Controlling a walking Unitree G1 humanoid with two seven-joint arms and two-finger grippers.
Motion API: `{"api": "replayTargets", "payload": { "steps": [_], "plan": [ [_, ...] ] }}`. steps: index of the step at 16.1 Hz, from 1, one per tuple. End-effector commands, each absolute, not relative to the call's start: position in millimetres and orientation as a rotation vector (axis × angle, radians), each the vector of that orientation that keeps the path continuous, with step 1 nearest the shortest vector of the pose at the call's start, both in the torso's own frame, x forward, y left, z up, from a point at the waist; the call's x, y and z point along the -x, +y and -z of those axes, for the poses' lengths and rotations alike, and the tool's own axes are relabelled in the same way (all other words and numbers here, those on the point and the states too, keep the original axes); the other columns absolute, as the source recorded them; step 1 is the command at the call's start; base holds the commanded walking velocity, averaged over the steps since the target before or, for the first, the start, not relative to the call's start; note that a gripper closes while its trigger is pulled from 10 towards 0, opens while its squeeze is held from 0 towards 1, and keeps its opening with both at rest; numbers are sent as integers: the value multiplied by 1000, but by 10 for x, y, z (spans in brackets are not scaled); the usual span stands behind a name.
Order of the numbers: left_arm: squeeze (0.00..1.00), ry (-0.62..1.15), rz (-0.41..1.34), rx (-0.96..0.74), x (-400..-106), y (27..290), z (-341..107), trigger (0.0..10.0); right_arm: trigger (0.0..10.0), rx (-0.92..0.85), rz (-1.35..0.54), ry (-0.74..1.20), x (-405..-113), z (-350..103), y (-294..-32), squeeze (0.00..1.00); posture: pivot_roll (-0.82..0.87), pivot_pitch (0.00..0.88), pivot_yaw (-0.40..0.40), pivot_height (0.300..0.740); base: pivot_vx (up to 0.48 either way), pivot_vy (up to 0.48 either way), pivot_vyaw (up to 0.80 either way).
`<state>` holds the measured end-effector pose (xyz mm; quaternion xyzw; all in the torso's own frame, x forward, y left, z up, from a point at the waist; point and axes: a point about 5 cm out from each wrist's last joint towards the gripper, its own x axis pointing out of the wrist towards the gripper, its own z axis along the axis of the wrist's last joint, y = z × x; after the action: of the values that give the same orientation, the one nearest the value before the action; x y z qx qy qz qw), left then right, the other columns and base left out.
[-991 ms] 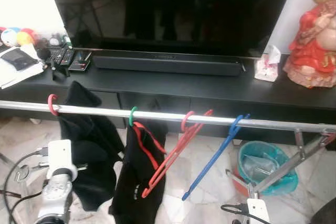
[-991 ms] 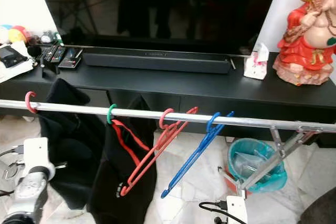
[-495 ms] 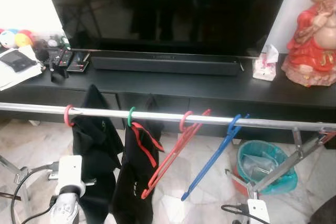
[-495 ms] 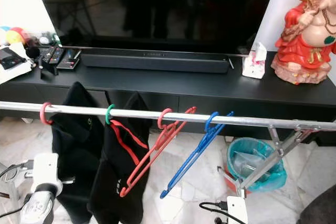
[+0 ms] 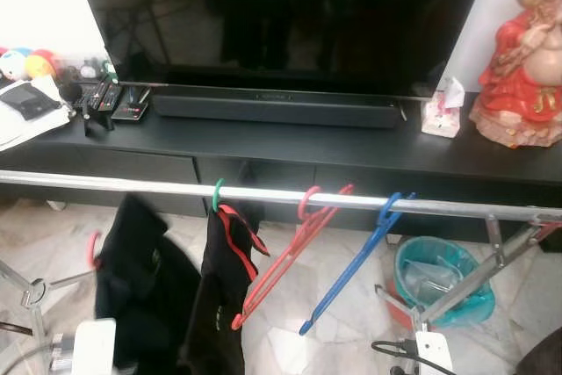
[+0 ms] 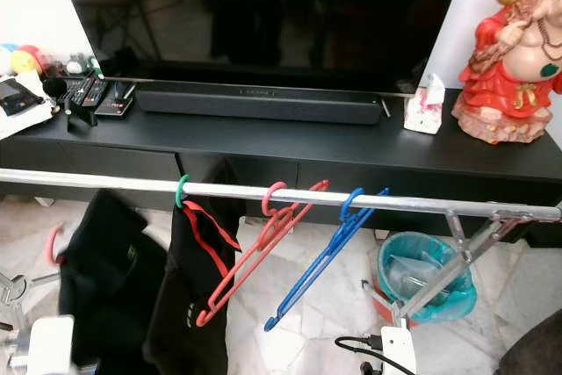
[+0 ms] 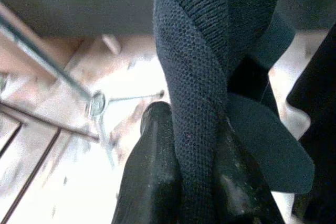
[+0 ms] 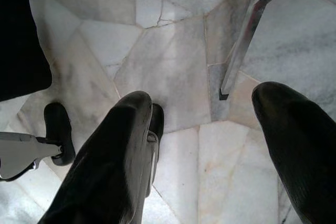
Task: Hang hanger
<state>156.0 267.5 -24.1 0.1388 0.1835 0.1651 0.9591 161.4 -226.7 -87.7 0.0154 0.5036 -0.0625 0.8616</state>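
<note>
Leftmost, well below the silver rail and not hooked on it: pink hanger, hook curling toward the robot's left, its body draped in a black garment that sags toward the marble floor. Long axis hidden under the cloth, hard to tell, seemingly slanting down to the right from the hook. Clamped on a fold of that dark knit fabric, seen from the wrist: left gripper, a black finger on each side.

Next along the rail, a green-hooked hanger with a black, red-trimmed top, just beside the garment. Then a bare red hanger and a bare blue hanger, both hooked on and swinging down to the left. Past them, a teal bin on the floor by the rack's leg.

Low over the floor, right gripper, fingers well apart, holding nothing.

Behind the rail, black desk: remotes at its left end, soundbar and television in the middle, tissue pack and red statue at its right end.
</note>
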Motion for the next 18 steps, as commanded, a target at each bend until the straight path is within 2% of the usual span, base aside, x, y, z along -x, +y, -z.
{"api": "replayTargets", "payload": {
  "steps": [1,2,8,18],
  "plan": [
    [0,406,-332,-295,-1546,2710,277,10000,10000,-34,138,1058,-1596,880,-2288,0,158,0,-9,740,0,0,0],
    [0,523,-310,-276,-1549,2693,414,10000,10000,-33,137,1058,-1599,878,-2289,0,160,0,-11,740,0,0,0],
    [0,744,-229,-266,-1746,2561,621,10000,10000,-40,146,1048,-1625,872,-2270,0,102,0,9,740,0,0,0],
    [0,839,-171,-243,-1787,2495,689,10000,10000,-43,177,1045,-1625,866,-2300,0,86,0,9,740,0,0,0]
  ]
}}
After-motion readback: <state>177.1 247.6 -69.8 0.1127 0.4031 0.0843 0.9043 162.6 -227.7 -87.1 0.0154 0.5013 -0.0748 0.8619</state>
